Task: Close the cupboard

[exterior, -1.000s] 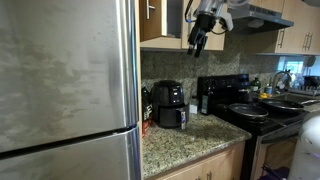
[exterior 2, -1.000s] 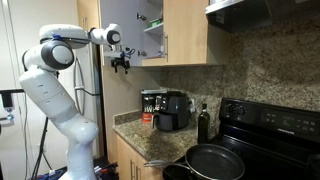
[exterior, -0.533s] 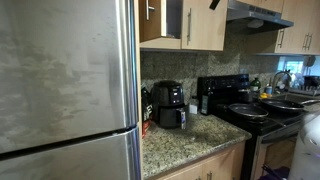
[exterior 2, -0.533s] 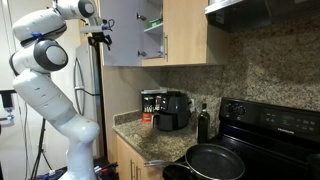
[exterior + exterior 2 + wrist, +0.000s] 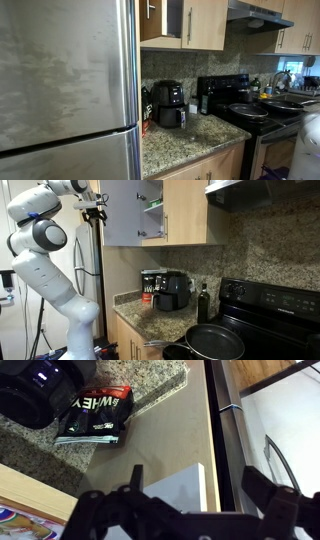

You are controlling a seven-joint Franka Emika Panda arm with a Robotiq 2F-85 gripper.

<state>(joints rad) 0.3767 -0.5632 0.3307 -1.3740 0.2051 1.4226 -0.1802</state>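
The cupboard (image 5: 185,210) hangs on the wall, high above the granite counter (image 5: 135,315). One of its two doors is shut. The open door (image 5: 120,210) swings out toward the robot, so the shelves (image 5: 151,206) inside show. In an exterior view the cupboard (image 5: 205,22) sits at the top, just past the big silver fridge (image 5: 65,90).

The white arm (image 5: 45,270) reaches up high. Its gripper (image 5: 94,213) hangs just beside the outer edge of the open door, near the top. I cannot tell if it touches the door.

In the wrist view the gripper (image 5: 200,510) looks down from above. Its two black fingers (image 5: 135,485) are spread wide apart, with nothing between them. Far below lies the speckled counter (image 5: 160,380), and on it a black bag (image 5: 95,415) with "WHEY" in white letters. The fridge (image 5: 285,420) fills the right side of that view.

A black air fryer (image 5: 172,290) stands on the counter under the cupboard, and a dark bottle (image 5: 204,303) stands next to it. A black stove (image 5: 275,305) is close by – a dark pan (image 5: 215,340) sits on it.
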